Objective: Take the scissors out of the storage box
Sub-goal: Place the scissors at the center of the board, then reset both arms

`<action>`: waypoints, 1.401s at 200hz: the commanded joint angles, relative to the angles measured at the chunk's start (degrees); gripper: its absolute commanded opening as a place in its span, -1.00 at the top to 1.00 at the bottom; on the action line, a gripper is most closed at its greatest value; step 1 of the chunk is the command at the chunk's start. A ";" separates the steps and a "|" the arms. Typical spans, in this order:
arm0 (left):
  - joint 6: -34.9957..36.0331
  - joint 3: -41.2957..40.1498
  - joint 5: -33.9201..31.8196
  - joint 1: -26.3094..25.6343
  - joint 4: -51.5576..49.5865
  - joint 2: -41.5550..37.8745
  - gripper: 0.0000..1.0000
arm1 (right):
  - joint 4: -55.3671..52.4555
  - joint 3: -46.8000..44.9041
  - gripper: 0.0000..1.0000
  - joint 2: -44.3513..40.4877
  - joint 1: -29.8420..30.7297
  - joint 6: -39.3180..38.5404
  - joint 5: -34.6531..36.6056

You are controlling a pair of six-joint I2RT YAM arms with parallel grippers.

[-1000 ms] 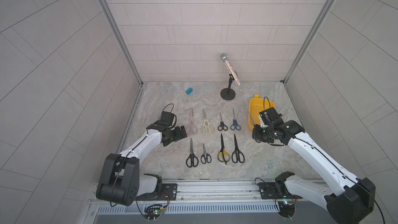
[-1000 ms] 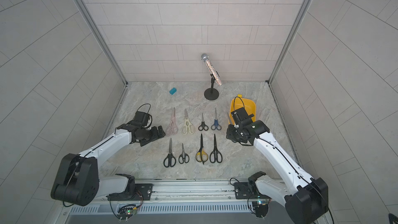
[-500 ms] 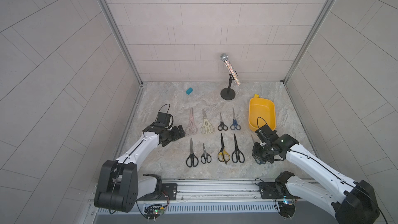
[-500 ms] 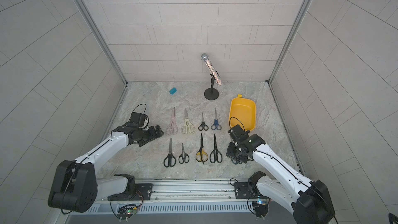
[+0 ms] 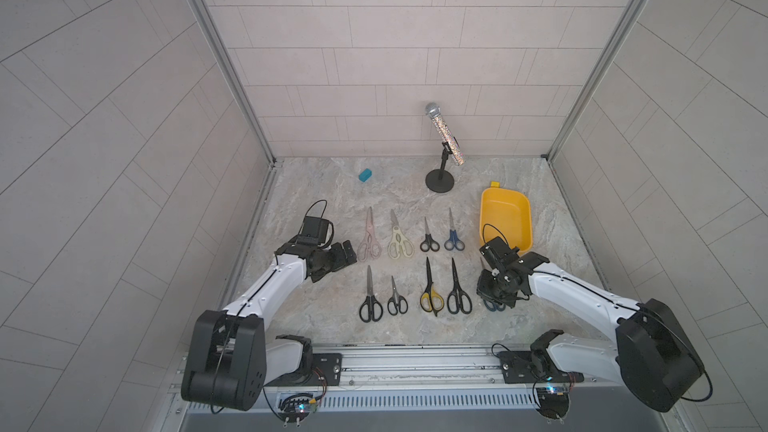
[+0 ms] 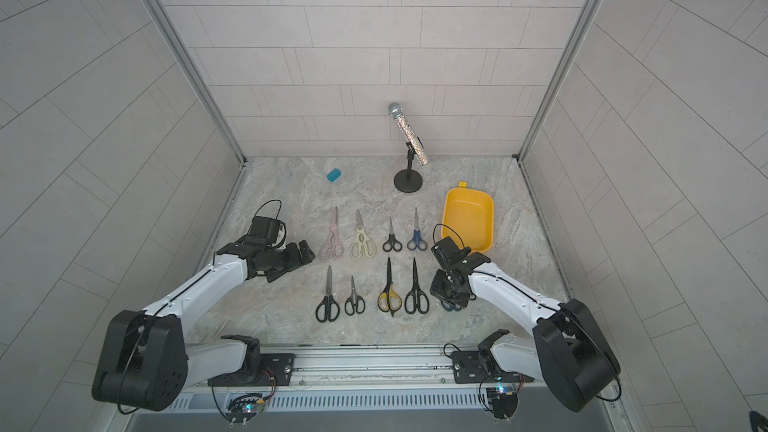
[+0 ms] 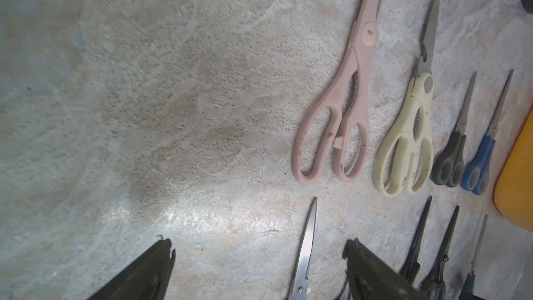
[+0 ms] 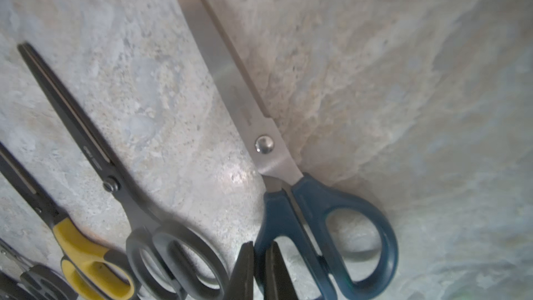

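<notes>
Swung over from the storage box (image 5: 505,222), my right pincer (image 8: 261,255) sits at the near row, clenched on the handle of the dark-blue scissors (image 8: 264,143), which seem to rest on the desk (image 5: 316,184). Box looks empty: last placement. Next I release, lift clear; left pincer (image 7: 258,245) gapes empty

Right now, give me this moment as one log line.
right gripper: shut on dark-blue scissors | left gripper: open | storage box: looks empty

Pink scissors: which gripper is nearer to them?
Left. The left gripper sits just beside the pink scissors; the right gripper is at the right end of the near row, shut on the dark-blue scissors.
</notes>
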 commanded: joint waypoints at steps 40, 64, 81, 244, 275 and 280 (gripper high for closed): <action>0.64 0.37 -2.32 0.43 -1.31 -1.54 -1.00 | 2.70 0.83 0.82 4.35 -1.76 -3.34 1.95; 0.79 0.37 -3.08 0.44 -1.43 -1.70 -1.00 | 2.77 3.19 0.53 4.21 -1.76 -3.69 1.17; 1.15 0.43 -4.03 0.39 -1.51 -1.72 -1.00 | 0.96 4.85 0.37 2.76 -1.75 -4.30 1.08; 18.10 -6.84 -25.17 7.63 31.87 -4.12 -1.00 | 37.18 7.80 0.07 1.17 -25.48 -42.66 21.83; 24.57 -11.06 -29.48 8.97 45.43 1.98 -1.00 | 62.59 -7.75 0.04 3.56 -27.34 -47.42 23.80; 25.08 -11.94 -30.11 9.21 48.14 2.93 -1.00 | 66.12 -9.82 0.03 4.00 -27.34 -46.85 24.61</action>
